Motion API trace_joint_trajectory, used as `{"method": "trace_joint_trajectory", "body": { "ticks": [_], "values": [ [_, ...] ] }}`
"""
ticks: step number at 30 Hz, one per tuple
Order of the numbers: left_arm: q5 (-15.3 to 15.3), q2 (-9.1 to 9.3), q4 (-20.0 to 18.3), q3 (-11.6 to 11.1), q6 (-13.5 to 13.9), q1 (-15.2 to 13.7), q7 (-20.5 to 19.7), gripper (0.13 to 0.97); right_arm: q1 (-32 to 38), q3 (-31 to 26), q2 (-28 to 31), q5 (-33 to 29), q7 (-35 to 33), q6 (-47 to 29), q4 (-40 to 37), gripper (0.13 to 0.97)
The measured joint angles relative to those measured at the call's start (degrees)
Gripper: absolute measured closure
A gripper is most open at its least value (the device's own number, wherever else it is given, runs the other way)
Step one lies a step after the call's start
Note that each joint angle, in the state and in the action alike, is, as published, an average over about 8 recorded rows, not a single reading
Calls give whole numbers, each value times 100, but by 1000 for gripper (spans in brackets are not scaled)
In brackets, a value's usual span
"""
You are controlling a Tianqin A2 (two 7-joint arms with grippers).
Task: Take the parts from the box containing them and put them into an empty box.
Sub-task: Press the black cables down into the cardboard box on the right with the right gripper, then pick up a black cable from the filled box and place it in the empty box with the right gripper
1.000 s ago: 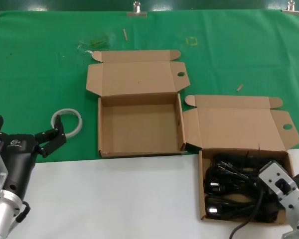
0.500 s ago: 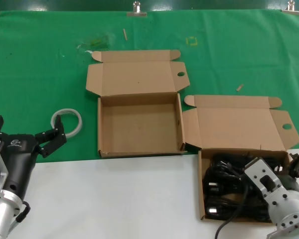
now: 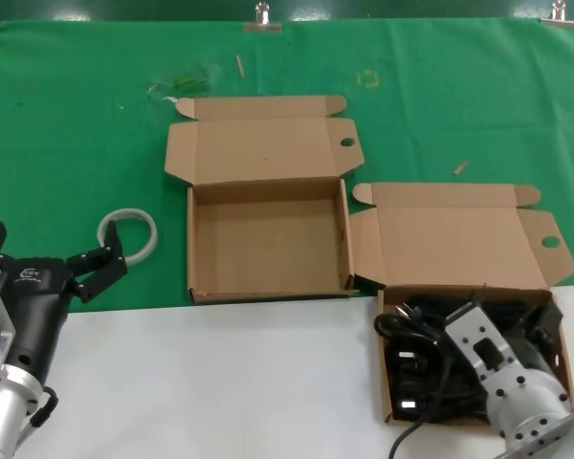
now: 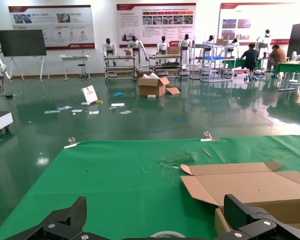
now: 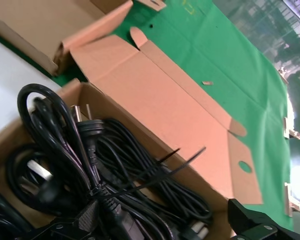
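Black cords [image 3: 416, 349] are piled in the right-hand box [image 3: 386, 368] on the bench [image 3: 220, 382]. The right gripper [image 5: 162, 225] is held over them, jaws spread wide. The left gripper [image 3: 53, 258], jaws apart, is parked near a tape ring [image 3: 129, 232].

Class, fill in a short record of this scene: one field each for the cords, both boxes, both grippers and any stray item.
cords: black bundles inside the right box
right box: open, on the table's near right
left box: open, nothing inside
right gripper: open, over the cords
left gripper: open, parked near left
stray item: whitish tape ring on green cloth
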Motion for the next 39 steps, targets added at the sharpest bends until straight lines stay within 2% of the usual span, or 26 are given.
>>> {"method": "trace_joint_trajectory", "body": {
  "ticks": [6, 10, 18, 19, 24, 36, 39],
  "values": [
    [0, 0, 0, 0, 0, 0, 0, 132, 24, -312, 14, 0, 527, -46, -16, 247],
    [0, 0, 0, 0, 0, 0, 0, 132, 58, -502, 52, 0, 827, -70, -32, 247],
    [0, 0, 0, 0, 0, 0, 0, 132, 134, -846, 249, 0, 1407, -109, -38, 406],
    [0, 0, 0, 0, 0, 0, 0, 132, 140, -880, 262, 0, 1475, -112, -34, 406],
    [-1, 0, 0, 0, 0, 0, 0, 132, 136, -968, 283, 0, 1695, -123, -1, 540],
    [-1, 0, 0, 0, 0, 0, 2, 132, -95, -760, 281, 0, 1755, -68, 243, 798],
    [-1, 0, 0, 0, 0, 0, 2, 132, -196, -656, 281, 0, 1699, -12, 366, 824]
  ]
}}
